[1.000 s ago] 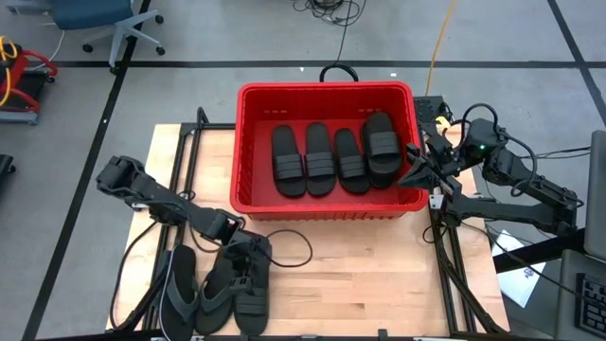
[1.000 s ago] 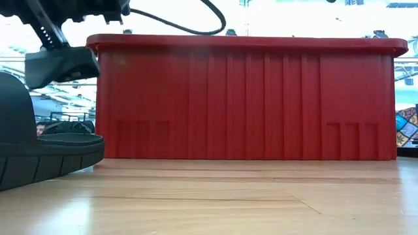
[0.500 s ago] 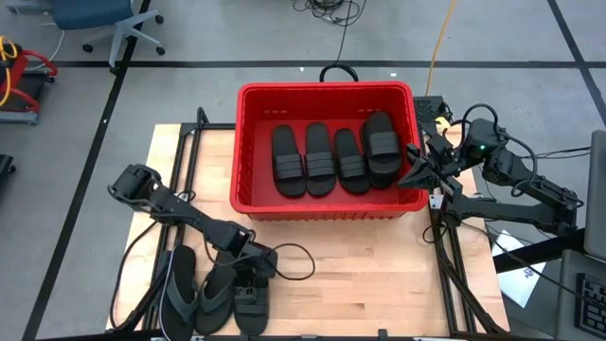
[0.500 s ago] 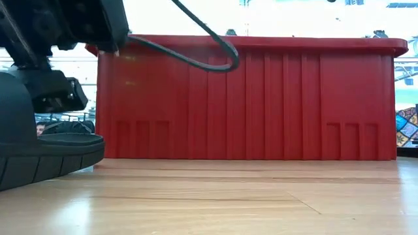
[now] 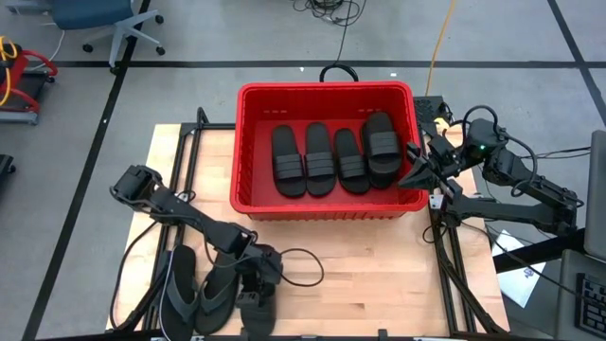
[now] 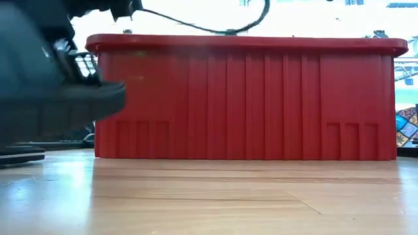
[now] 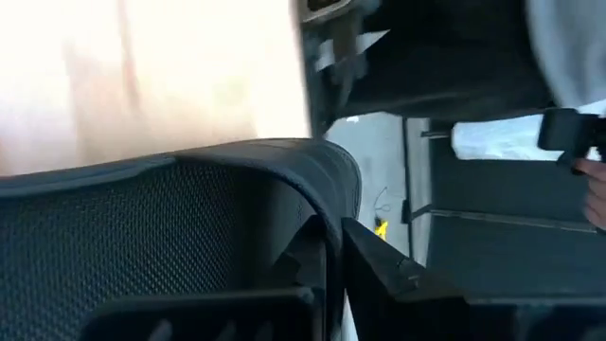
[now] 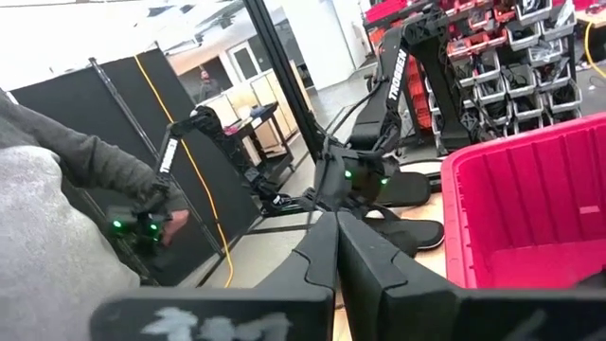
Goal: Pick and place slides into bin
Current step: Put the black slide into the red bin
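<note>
Left hand (image 5: 254, 290) grips slide (image 5: 253, 305) near table's front edge.

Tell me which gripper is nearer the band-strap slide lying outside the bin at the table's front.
Left. The left gripper is right over that band-strap slide, apparently gripping it. The right gripper waits far off, beside the bin at its right wall, fingers shut.
</note>
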